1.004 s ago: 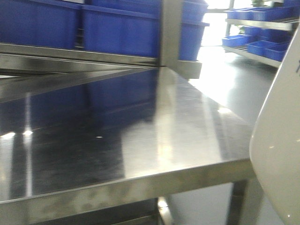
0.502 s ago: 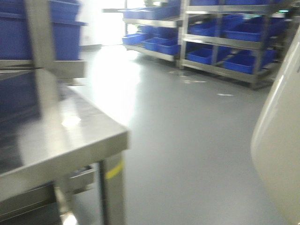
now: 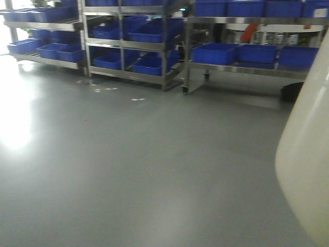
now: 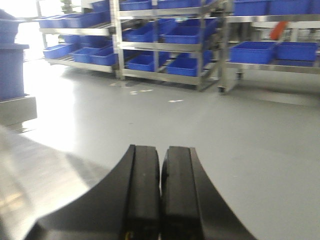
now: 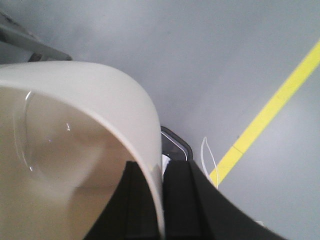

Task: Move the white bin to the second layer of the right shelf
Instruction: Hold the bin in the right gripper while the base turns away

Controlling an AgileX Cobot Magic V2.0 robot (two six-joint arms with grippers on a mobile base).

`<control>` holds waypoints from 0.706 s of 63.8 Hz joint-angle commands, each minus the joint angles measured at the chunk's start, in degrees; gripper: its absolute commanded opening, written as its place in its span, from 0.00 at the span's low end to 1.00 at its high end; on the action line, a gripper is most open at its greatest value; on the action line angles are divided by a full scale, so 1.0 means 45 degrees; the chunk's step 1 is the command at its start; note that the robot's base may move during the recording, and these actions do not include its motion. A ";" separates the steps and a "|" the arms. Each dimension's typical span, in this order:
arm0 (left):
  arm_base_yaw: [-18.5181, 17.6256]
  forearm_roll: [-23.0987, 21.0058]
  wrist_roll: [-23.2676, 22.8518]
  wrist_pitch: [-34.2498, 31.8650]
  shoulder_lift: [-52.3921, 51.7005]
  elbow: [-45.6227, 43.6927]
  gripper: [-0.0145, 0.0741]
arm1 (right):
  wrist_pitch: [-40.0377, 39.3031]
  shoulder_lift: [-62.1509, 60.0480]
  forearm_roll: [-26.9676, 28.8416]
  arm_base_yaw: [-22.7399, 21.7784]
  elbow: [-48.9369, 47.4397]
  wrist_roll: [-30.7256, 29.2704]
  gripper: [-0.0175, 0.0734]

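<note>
Steel surface (image 4: 30, 175) had slid out of my front view since half a second before, leaving racks (image 3: 247, 69) of blue crates (image 3: 215, 53) along the top. The white bin (image 3: 308, 164) sat at the right edge, its wall gripped by my right claw (image 5: 159, 200). My left claw (image 4: 160, 185) was clenched, pads together.

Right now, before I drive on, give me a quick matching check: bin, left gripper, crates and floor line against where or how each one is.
1. white bin
2. left gripper
3. blue crates
4. yellow line

A. shut, holding nothing
B. on the far racks
C. clamped at its rim by the right gripper
D. painted on the floor

Pairs: 1-C, 2-A, 3-B, 4-D.
</note>
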 commanded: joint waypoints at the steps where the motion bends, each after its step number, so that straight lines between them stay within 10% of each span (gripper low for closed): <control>1: -0.0048 -0.0077 -0.0033 -0.1088 -0.0194 0.0468 0.26 | -0.0318 -0.0046 -0.0085 -0.0070 -0.0348 0.0000 0.26; 45: -0.0048 -0.0077 -0.0033 -0.1088 -0.0194 0.0468 0.26 | -0.0102 -0.0046 -0.0072 -0.0070 -0.0348 0.0000 0.26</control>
